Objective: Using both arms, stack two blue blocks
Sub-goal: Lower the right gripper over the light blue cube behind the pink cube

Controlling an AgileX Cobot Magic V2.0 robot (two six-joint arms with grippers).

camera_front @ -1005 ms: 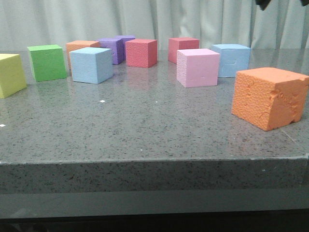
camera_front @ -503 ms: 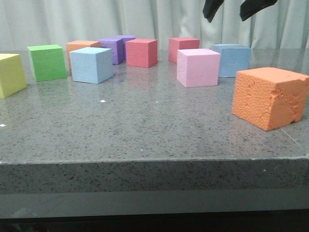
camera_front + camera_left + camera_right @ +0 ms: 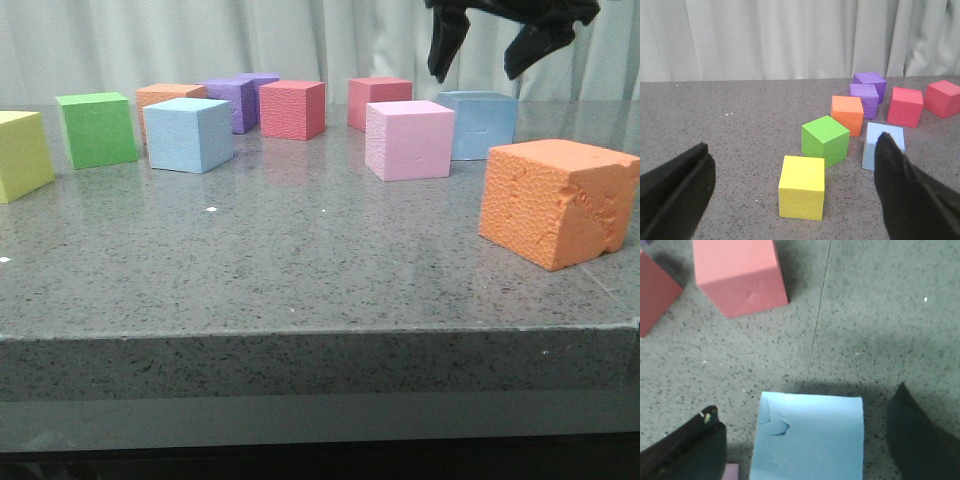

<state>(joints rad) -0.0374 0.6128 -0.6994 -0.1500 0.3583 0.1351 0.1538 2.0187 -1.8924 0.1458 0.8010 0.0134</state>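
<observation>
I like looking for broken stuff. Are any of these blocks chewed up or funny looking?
Yes. The big orange block nearest the camera on the right has a crumbled, pitted face with bits missing. The blue block under the open right gripper has a small gouge in its top. The other cubes look whole.

Even, soft indoor light on all three of my cameras, no harsh glare.

In my front view the grey table carries faint, smeared reflections under the cubes, clearest below the pink cube, and the lower part of the frame falls to near-black below the table edge. My right gripper is a dark, detail-less silhouette at upper right against the pale curtain. In my right wrist view a broad soft shadow lies on the table just above the blue block (its dent stays sharp), while my own fingers at the lower corners are underexposed and slightly soft. My left gripper fingers blur likewise at the lower corners.
</observation>
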